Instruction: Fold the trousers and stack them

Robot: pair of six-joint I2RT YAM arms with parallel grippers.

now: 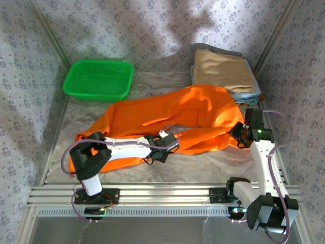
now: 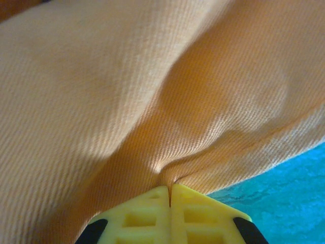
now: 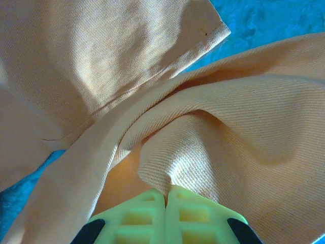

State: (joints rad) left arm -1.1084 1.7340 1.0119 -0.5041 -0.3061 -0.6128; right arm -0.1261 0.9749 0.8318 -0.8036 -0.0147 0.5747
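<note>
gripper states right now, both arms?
left gripper: shut, pinching a fold of the trousers.
right gripper: shut, pinching the trousers too.

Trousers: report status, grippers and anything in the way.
Left gripper shut, pinching the trousers. Right gripper shut on a fold too. Trousers rumpled across the table, not yet folded. Folded clothes crowd their far right; green basket stands apart.
</note>
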